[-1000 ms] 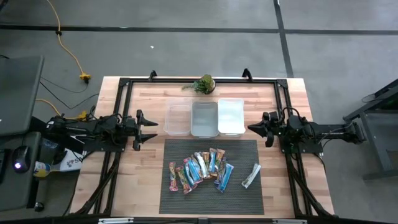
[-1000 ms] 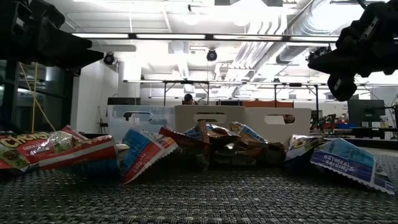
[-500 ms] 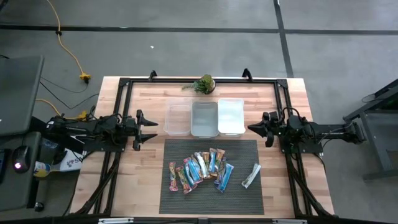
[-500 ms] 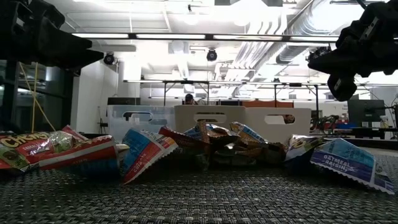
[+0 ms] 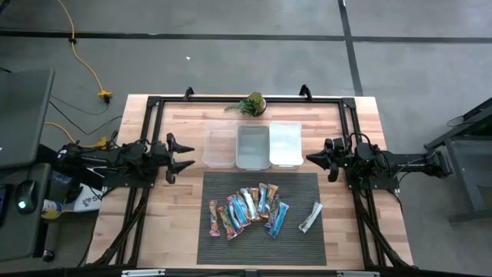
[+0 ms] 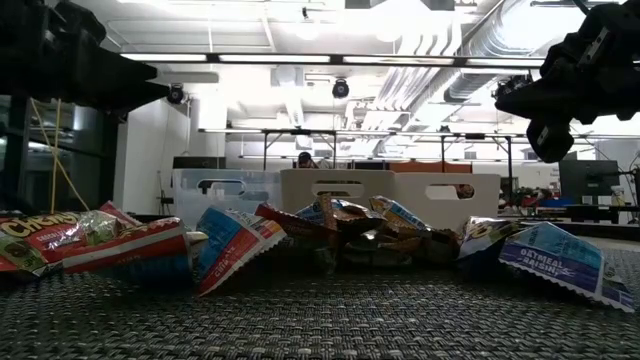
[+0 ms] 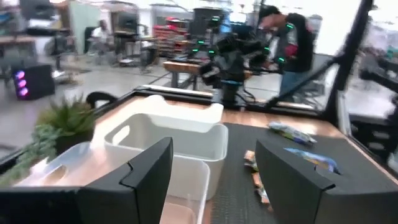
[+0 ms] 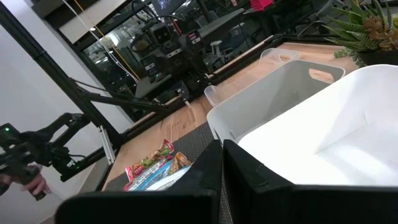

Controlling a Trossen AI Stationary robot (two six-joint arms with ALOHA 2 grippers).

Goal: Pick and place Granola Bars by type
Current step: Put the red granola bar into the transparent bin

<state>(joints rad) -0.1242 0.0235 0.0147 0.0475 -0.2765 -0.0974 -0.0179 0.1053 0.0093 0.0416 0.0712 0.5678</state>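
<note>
Several Granola Bars (image 5: 246,208) in blue, pink-red and orange-brown wrappers lie fanned side by side on the dark mat (image 5: 223,246). One white-silver bar (image 5: 310,217) lies apart, toward the table's right. The low view shows them as a row of Granola Bars (image 6: 230,250) on the mat. My left gripper (image 5: 191,155) hovers open at the table's left, pointing level toward the bins; my left gripper (image 7: 211,180) has nothing between its fingers. My right gripper (image 5: 309,159) hovers shut at the right, beside the white bin; my right gripper (image 8: 221,163) holds nothing.
Three plastic bins stand in a row behind the mat: a clear one (image 5: 220,148), a grey one (image 5: 253,146) and a white one (image 5: 285,144). A small green plant (image 5: 250,103) sits at the far edge. Black frame rails (image 5: 150,123) border the table. A person (image 7: 289,37) stands beyond it.
My left gripper has turned a little at the wrist, its fingers swinging slightly toward the table's far edge; it stays open. The bars and my right gripper have kept still.
</note>
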